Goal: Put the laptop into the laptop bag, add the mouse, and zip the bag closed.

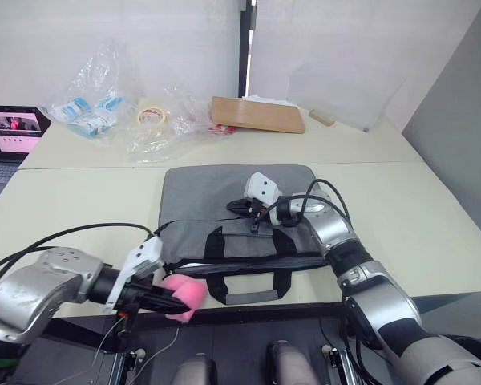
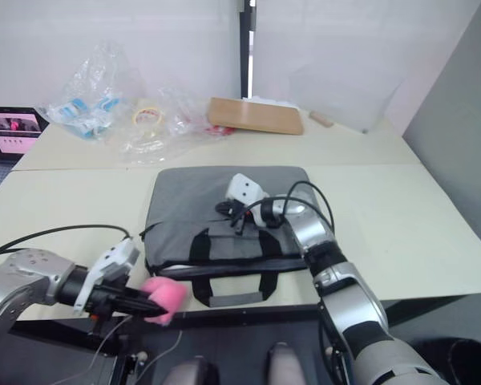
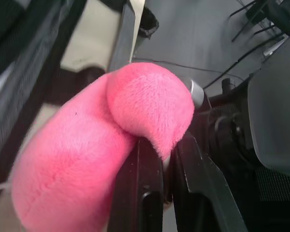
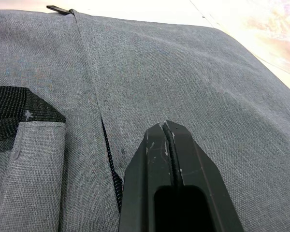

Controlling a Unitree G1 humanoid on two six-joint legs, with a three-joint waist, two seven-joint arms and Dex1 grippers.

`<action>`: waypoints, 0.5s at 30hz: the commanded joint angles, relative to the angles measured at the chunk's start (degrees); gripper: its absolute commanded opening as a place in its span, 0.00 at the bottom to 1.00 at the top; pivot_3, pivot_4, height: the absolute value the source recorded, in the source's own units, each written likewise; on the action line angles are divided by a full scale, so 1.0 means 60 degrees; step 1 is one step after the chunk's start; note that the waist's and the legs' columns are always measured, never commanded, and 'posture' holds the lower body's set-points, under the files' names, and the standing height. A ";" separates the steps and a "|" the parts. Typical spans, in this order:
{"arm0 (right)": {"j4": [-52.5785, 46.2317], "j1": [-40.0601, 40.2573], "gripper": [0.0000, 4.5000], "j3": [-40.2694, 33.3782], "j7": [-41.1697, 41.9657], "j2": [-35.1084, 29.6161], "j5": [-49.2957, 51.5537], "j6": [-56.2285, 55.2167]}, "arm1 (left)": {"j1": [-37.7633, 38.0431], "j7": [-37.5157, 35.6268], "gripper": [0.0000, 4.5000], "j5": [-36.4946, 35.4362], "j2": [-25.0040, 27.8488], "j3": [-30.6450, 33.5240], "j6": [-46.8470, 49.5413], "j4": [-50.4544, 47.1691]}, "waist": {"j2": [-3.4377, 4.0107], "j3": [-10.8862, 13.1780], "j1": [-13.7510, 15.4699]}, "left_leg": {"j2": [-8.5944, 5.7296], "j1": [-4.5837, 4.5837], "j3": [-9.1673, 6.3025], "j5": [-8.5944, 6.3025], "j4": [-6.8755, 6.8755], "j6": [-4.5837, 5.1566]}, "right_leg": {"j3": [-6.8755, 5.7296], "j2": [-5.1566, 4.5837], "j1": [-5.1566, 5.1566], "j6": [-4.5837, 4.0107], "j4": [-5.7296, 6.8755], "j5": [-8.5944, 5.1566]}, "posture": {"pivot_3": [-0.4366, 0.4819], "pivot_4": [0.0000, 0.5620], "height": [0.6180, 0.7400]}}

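Two tools working at the grey laptop bag on the counter

The laptop bag (image 1: 224,210) is lying flat on the pale counter (image 1: 433,216), its black handles (image 1: 252,277) hanging toward the near edge. The right tool (image 4: 166,133) is pressing its fingers together with nothing between them, resting on the bag's top fabric beside the zip (image 4: 111,164). The left tool (image 1: 175,305) is gripping a pink fluffy ball (image 3: 111,159) at the counter's front edge, just off the bag's near left corner.

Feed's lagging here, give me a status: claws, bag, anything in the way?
Right claw shut, over the laptop bag beside its zip. Left claw shut on pink fluffy ball at the table edge. Bag flat, handles toward robot.
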 commanded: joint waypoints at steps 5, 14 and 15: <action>0.0851 0.0388 0.00 0.0427 -0.0159 0.0070 -0.0544 0.0324 | 0.1296 -0.0395 0.00 -0.0504 0.0394 0.0588 -0.0461 -0.0732 | 0.0005 0.0003 0.0006 | 0.0018 0.0008 0.0000 0.0001 -0.0030 -0.0003 | -0.0003 0.0001 -0.0003 -0.0014 -0.0001 -0.0010 | 0.48 0.27 1.00; 0.0995 0.0266 0.00 0.0450 -0.0130 0.0186 -0.0586 0.0312 | -0.0102 0.0950 0.00 -0.0902 -0.1199 -0.0659 0.0142 -0.1061 | -0.0002 -0.0002 -0.0025 | 0.0034 0.0010 0.0003 0.0004 -0.0043 -0.0017 | -0.0002 0.0021 -0.0005 -0.0018 -0.0002 -0.0010 | 0.48 0.27 1.00; 0.1008 0.0252 0.00 0.0450 -0.0128 0.0202 -0.0592 0.0316 | -0.0290 0.1114 0.00 -0.0921 -0.1422 -0.0801 0.0199 -0.1056 | -0.0001 -0.0002 -0.0002 | 0.0035 0.0010 0.0004 0.0004 -0.0043 -0.0018 | -0.0002 0.0022 -0.0005 -0.0018 -0.0001 -0.0010 | 0.48 0.27 1.00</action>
